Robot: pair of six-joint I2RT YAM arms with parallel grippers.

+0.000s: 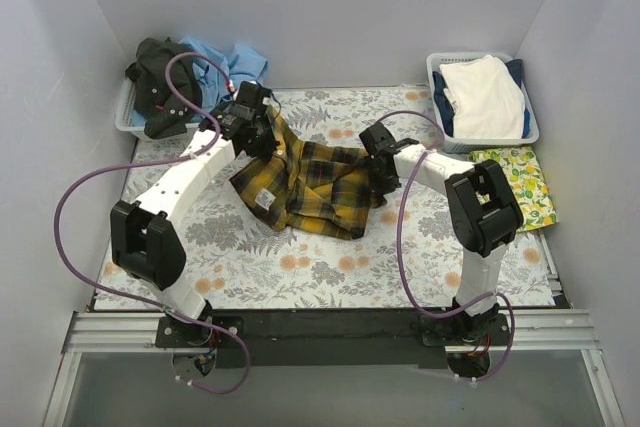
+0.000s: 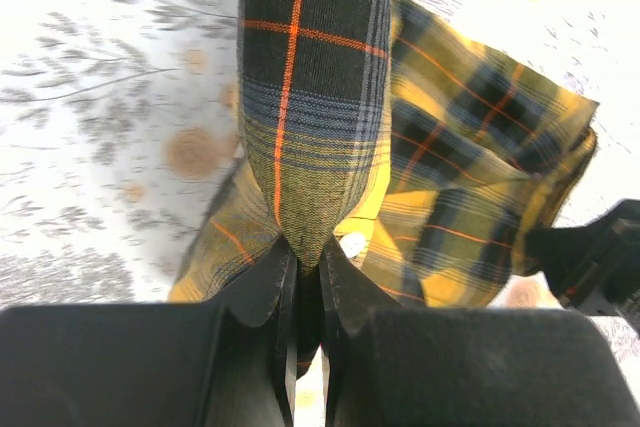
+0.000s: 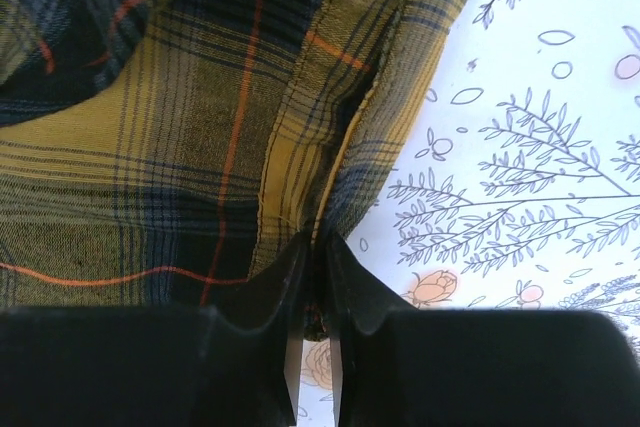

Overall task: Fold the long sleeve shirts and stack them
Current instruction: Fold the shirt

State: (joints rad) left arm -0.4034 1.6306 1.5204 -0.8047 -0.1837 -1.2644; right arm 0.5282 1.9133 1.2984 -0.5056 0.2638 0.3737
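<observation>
Left hand [image 2: 308, 259]: fingers pressed together, pinching a fold of the plaid shirt [image 1: 310, 187] at its far-left corner; the cloth rises in a taut strip from the fingertips. Right hand [image 3: 318, 249]: fingers nipped onto a stitched edge at the shirt's right side, cloth caught between them. The shirt is yellow and black with thin red lines and lies bunched between the two hands on the fern-and-flower bench cover [image 1: 250, 257], with a white label showing at its left. Far left of the shirt, a grey basket [image 1: 125, 125] holds a dark shirt [image 1: 160, 62] and a light blue shirt [image 1: 225, 62]. Far right of it, a second basket [image 1: 437, 65] holds white cloth [image 1: 490, 97]. A lemon-print cloth [image 1: 518, 182] lies right of the shirt.
</observation>
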